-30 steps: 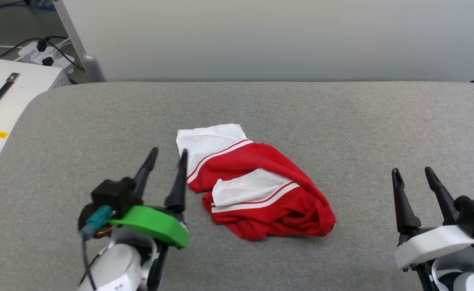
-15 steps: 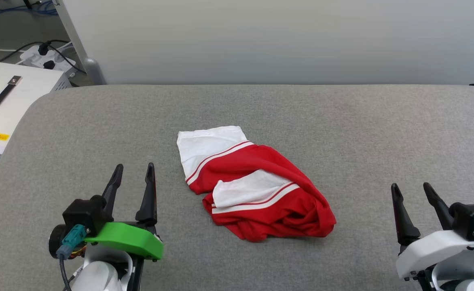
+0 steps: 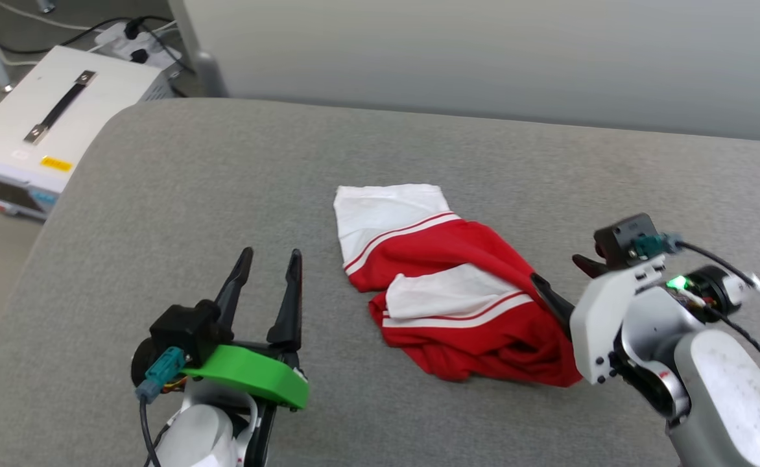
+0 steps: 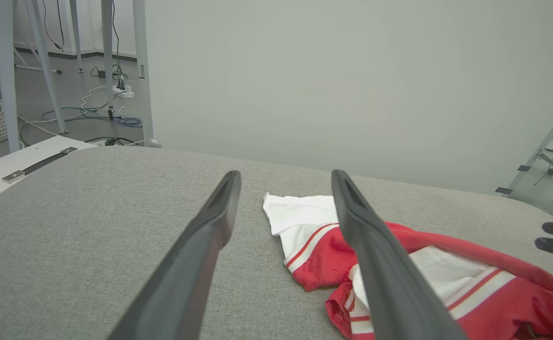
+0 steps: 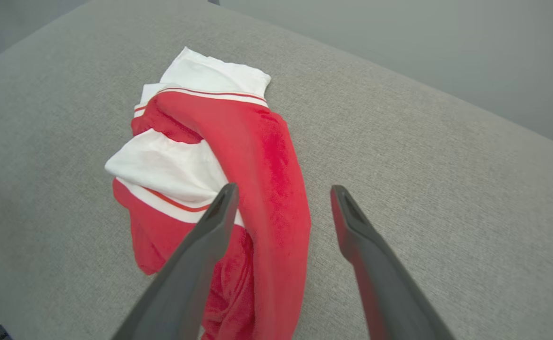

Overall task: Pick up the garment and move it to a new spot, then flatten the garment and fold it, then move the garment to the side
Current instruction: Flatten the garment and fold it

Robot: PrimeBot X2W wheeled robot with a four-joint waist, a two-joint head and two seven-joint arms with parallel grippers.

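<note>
So basically nothing's ticked off yet: the garment [image 3: 458,292] sits in a crumpled heap in the middle of the table [image 3: 159,194], not lifted, not flattened, not folded, so the whole pick-move-flatten-fold-shift routine is ahead. The right tool [image 3: 556,269] is spread wide and empty, angled in at the heap's right edge with one finger over the red fabric, probably lining up a grab. The left tool [image 3: 270,253] is spread too, holding nothing, near the heap's left side but clear of it.
</note>
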